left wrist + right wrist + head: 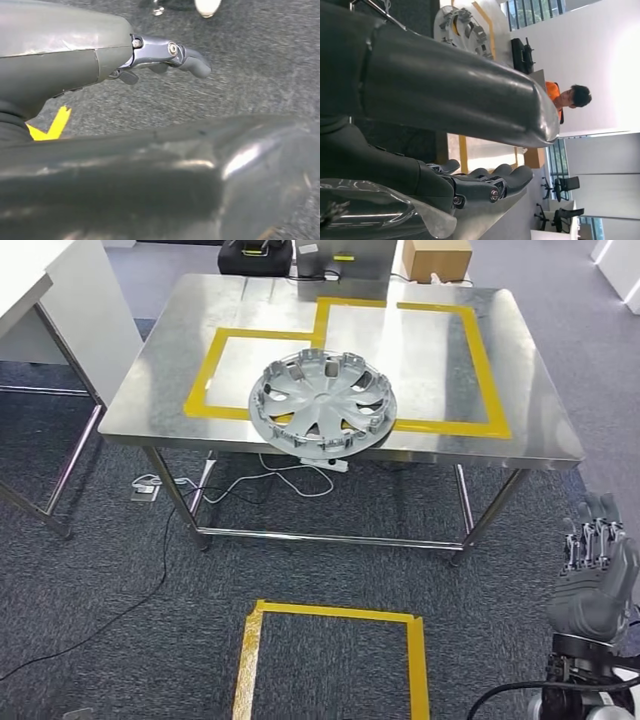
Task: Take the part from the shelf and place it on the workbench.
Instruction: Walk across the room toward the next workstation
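The part, a silver wheel cover, lies flat on the steel workbench. It sits at the near edge and overlaps the yellow tape outlines. The right wrist view shows the wheel cover beyond the thumb. My right hand hangs low at the lower right, well short of the bench, fingers spread and holding nothing. My left hand hangs over the grey carpet with its fingers stretched out and nothing in them.
A yellow tape square marks the carpet in front of the bench. Cables trail under the bench. A white table stands at the left. A cardboard box and a black bag sit behind. A person in orange stands beyond the bench.
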